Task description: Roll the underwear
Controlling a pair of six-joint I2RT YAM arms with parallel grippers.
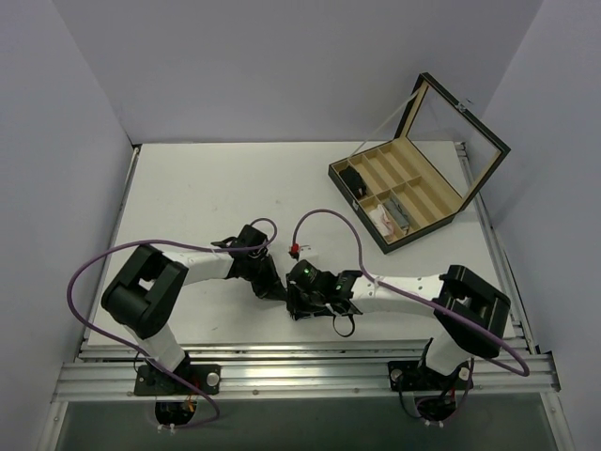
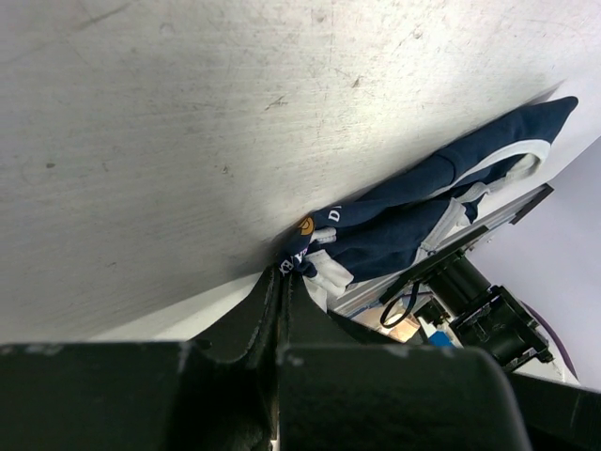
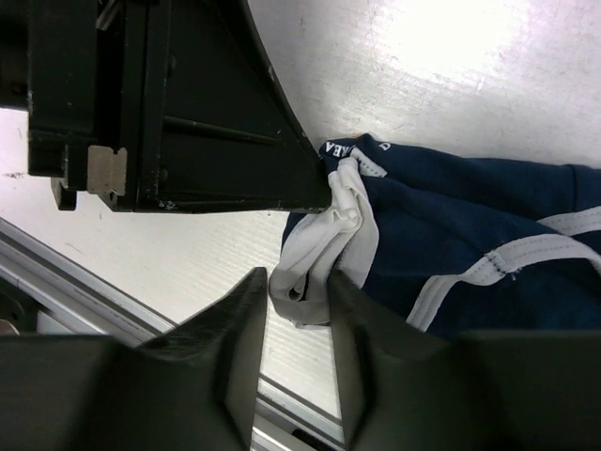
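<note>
On the table, close to its near edge and between the two arms: the underwear, dark blue with white trim, bunched and partly folded. Left claw pressed together on one corner of the waistband. Right claw just beside it, open around a fold of the white trim. Well apart, at the far right of the table, a wooden box with its lid up.
</note>
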